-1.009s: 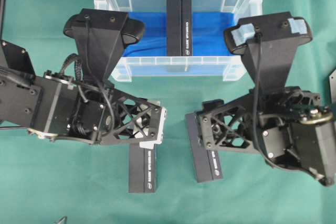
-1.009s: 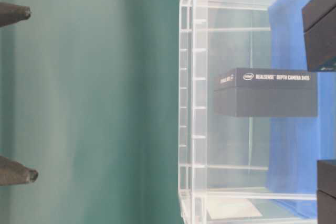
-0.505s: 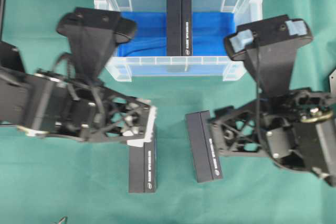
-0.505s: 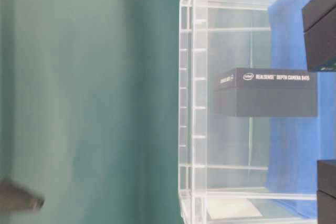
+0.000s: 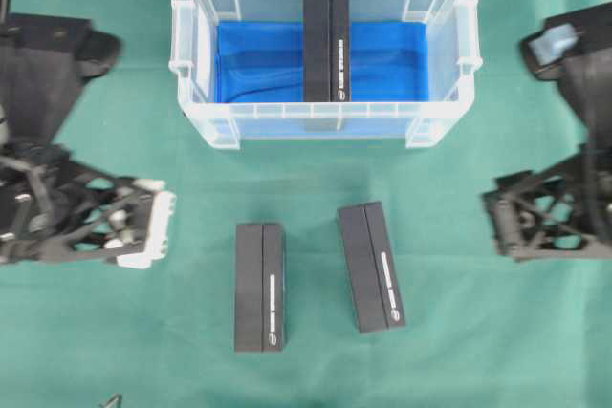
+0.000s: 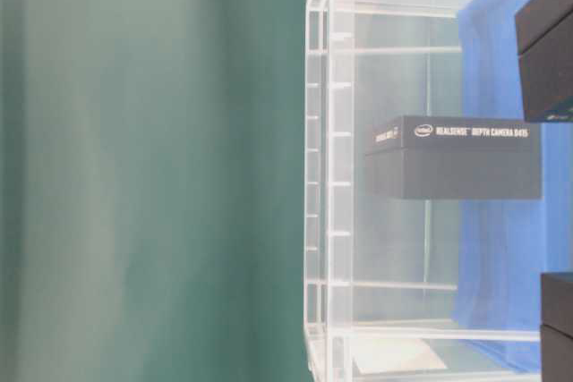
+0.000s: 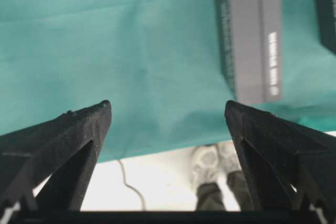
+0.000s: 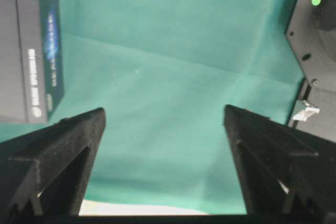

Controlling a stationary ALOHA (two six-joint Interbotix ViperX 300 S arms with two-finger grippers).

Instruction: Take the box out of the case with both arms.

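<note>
The clear case [image 5: 320,119] with blue lining stands at the back centre, seen side-on in the table-level view as the case [image 6: 327,176]. One black box [image 5: 326,45] lies inside it on the lining, and shows through the wall as the box [image 6: 452,158]. My left arm [image 5: 86,226] is at the left edge and my right arm [image 5: 555,217] at the right edge, both well away from the case. The left gripper [image 7: 168,106] is open over bare cloth with nothing between its fingers. The right gripper [image 8: 164,109] is open and empty as well.
Two more black boxes lie on the green cloth in front of the case, one [image 5: 260,286] left of centre and one [image 5: 371,267] to its right. The table's front edge shows under both grippers. A black robot base [image 8: 315,51] stands at the right.
Both arms have drawn back outward from over the two boxes on the cloth to the left and right edges. Their fingertips have left the table-level view.
</note>
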